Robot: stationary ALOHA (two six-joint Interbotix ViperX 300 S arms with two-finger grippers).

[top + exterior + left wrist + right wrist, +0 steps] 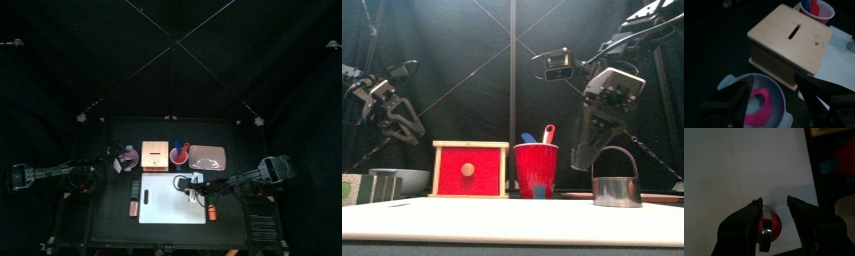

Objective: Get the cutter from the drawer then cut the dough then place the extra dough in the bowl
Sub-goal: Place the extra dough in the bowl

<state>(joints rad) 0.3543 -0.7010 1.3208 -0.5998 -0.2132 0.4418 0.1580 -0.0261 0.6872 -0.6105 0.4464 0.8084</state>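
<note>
Far left: left pincer [771, 87] released, jaws spread above blue-grey bowl [731, 82]. Pink dough ring [763, 102] lying inside, so extra dough judged delivered, jaws wide for letting go. Wooden box [791, 42] just right of bowl. Further right on white board [744, 168]: metal cutter [616, 188] upright, free. Right pincer [775, 202] released, hanging low astride metal cutter, not clamping it.

from the front, the bowl [409, 180] hides its own inside. the left wrist view's edge cuts off the red cup [817, 7], and the right wrist view's edge cuts a blurred red round thing [774, 228], not clear enough to name.
</note>
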